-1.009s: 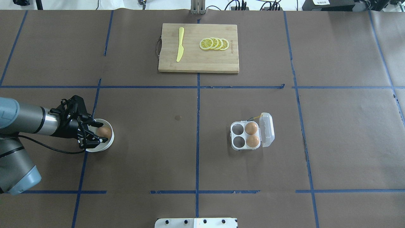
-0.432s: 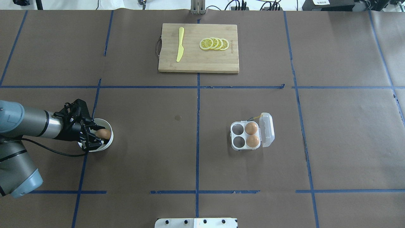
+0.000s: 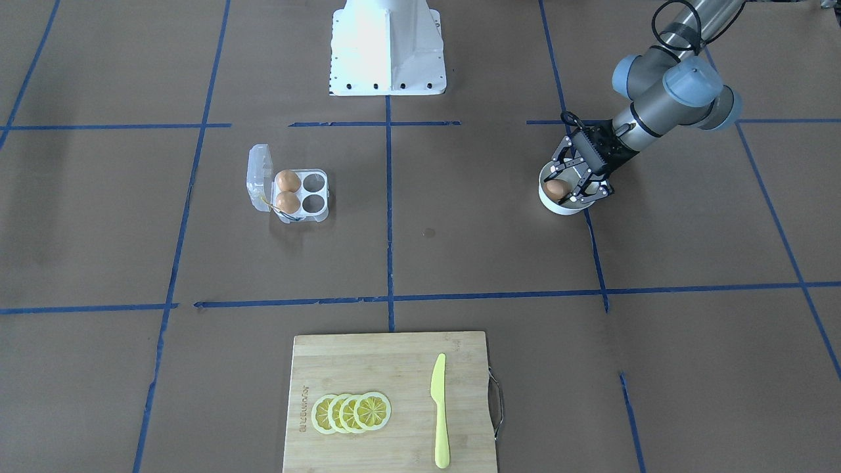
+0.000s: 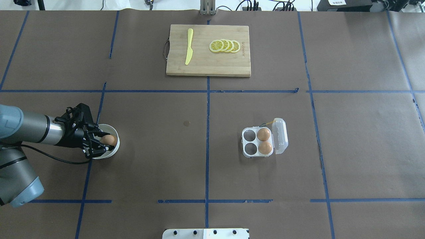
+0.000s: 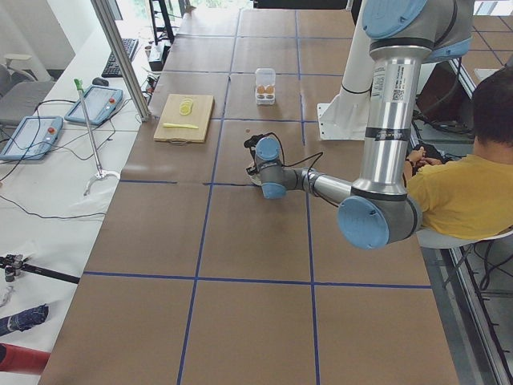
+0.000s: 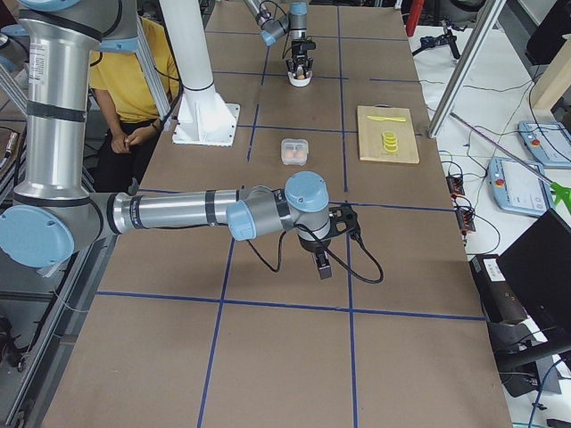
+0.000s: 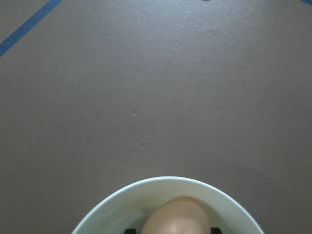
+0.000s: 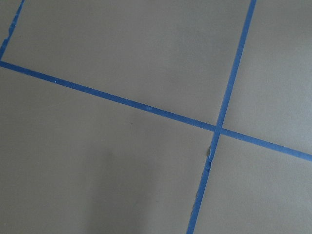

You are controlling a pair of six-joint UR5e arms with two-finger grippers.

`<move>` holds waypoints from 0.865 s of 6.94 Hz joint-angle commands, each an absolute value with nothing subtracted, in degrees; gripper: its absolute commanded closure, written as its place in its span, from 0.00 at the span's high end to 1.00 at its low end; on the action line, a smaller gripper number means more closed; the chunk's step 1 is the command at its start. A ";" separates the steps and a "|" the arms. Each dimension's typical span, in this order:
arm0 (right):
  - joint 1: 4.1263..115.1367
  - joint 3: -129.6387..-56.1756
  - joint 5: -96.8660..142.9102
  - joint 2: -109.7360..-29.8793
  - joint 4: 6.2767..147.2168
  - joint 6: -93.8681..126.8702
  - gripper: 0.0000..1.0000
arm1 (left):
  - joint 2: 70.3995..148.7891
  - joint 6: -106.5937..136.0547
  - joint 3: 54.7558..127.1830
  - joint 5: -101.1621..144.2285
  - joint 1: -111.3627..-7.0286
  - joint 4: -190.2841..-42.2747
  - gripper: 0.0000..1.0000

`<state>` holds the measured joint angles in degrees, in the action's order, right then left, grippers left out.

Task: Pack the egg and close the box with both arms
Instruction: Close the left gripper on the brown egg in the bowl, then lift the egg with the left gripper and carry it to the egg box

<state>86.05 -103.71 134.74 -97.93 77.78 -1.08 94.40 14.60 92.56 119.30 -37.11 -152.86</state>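
The left claw (image 4: 102, 142) dips into the white bowl (image 4: 115, 147), fingers closed on both sides of the egg (image 4: 109, 139), pinching it; the open egg carton (image 4: 250, 142) sits far from the bowl

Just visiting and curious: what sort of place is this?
Probably a robotics lab: two robot arms at a table marked with blue tape, control tablets alongside, an operator seated nearby.

The brown table (image 4: 149, 172) with blue tape lines (image 4: 207, 146) is carrying a cutting board (image 4: 208, 64), a white bowl (image 4: 112, 152), an egg box (image 4: 247, 142) and a base block (image 4: 206, 233), well apart.
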 commanded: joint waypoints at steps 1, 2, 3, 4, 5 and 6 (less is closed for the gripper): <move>86.04 -103.71 134.74 -97.91 77.78 -1.05 1.00 | 93.69 14.59 95.08 119.44 -38.40 -153.63 0.16; 86.04 -103.71 134.74 -97.91 77.78 -1.05 1.00 | 93.00 14.68 96.75 119.62 -39.89 -155.46 0.16; 86.04 -103.62 134.74 -97.91 77.78 -1.05 1.00 | 93.34 15.72 97.64 119.45 -41.03 -158.61 0.16; 86.04 -103.71 134.74 -97.91 77.78 -0.88 1.00 | 94.47 21.74 97.73 119.27 -41.74 -161.51 0.16; 86.04 -103.62 134.74 -97.82 77.87 -0.79 1.00 | 97.96 31.02 97.47 119.01 -41.57 -162.93 0.14; 86.04 -103.62 134.74 -97.82 77.87 -0.70 1.00 | 103.91 37.73 95.73 118.66 -41.05 -162.95 0.13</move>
<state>86.04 -103.65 134.74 -97.85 77.84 -0.82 98.29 29.19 97.03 119.02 -41.33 -162.04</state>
